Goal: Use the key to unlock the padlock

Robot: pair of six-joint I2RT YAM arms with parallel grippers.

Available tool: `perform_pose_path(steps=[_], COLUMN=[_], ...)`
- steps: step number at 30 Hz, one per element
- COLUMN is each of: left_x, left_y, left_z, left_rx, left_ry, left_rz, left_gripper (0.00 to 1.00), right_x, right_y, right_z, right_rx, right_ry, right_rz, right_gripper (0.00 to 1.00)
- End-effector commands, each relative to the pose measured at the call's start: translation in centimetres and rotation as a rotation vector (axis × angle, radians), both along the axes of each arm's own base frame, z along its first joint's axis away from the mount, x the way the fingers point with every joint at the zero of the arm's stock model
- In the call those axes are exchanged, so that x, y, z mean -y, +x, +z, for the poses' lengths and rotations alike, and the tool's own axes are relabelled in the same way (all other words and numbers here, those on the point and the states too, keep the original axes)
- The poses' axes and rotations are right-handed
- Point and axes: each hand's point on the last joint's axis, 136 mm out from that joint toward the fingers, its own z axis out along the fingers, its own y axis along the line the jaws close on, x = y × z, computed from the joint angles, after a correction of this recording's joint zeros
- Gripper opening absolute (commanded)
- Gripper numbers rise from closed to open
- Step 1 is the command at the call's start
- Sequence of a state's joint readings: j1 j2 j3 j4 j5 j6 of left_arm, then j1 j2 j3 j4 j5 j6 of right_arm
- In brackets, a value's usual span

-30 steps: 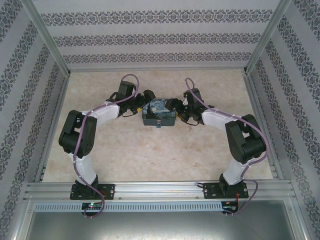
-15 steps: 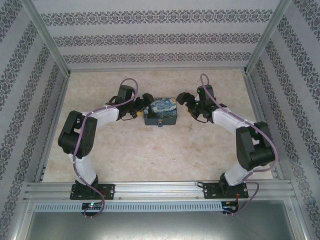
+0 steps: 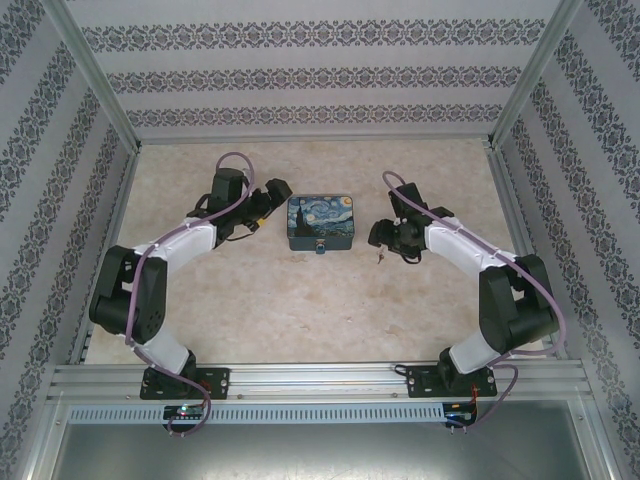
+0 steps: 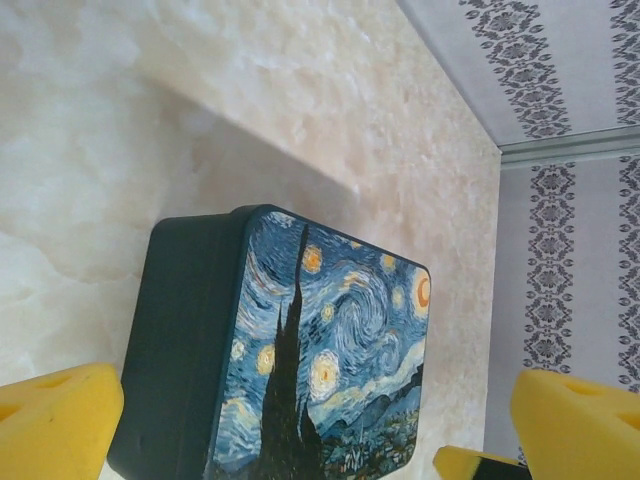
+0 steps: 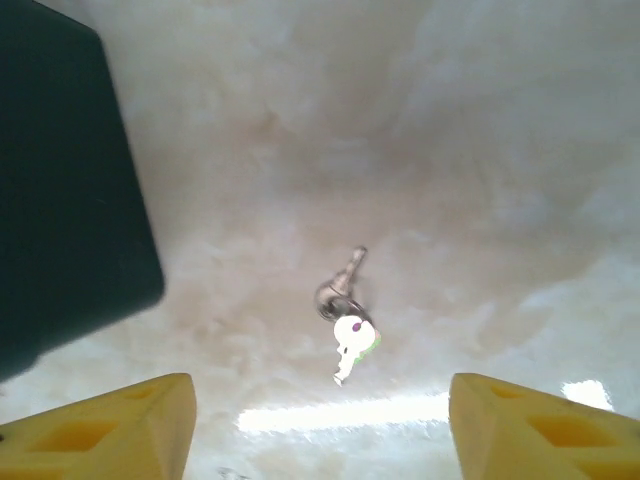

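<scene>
Early: small silvery metal key (image 5: 345,315) lies ungrasped on pale marbled table (image 3: 300,310) under right gripper (image 5: 320,425), fingers spread; left gripper (image 3: 272,196) spread, empty; tiny blue padlock (image 3: 321,249) at swirl-painted box (image 3: 320,218) front, untouched.

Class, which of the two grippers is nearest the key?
The right gripper: the key lies on the table just ahead of it; the left gripper faces the painted box.

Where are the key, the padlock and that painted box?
key (image 5: 350,335): right wrist view, on its bright head.
padlock (image 3: 321,249): top external view, on its small body.
painted box (image 4: 320,350): left wrist view, on the middle of its lid.
</scene>
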State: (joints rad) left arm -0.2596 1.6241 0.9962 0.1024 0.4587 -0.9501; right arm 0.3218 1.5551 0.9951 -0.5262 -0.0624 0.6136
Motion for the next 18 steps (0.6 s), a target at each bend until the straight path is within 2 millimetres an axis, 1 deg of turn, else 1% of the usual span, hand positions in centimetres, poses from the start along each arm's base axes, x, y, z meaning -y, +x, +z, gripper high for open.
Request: perform_pose_path(steps=[1, 5, 8, 18], left_x=[-0.5, -0.5, -0.4, -0.4], left_y=[-0.7, -0.8, -1.0, -1.2], left_z=[-0.3, 0.0, 0.3, 0.3], left_rx=[0.003, 0.011, 0.018, 0.024], left_ry=[0.020, 0.016, 0.011, 0.002], left_rz=[0.005, 0.002, -0.003, -0.003], left_gripper=[1.00, 1.00, 1.00, 1.00], right_x=[0.6, -0.6, -1.2, -1.4], right_y=[-0.1, 0.3, 0.6, 1.0], right_z=[-0.3, -1.4, -2.2, -4.8], right_rx=[-0.030, -0.057, -0.074, -0.126], right_ry=[-0.115, -0.126, -0.136, -0.160], right_rz=[0.050, 0.079, 0.094, 0.099], right_gripper=[0.62, 0.55, 0.54, 0.49])
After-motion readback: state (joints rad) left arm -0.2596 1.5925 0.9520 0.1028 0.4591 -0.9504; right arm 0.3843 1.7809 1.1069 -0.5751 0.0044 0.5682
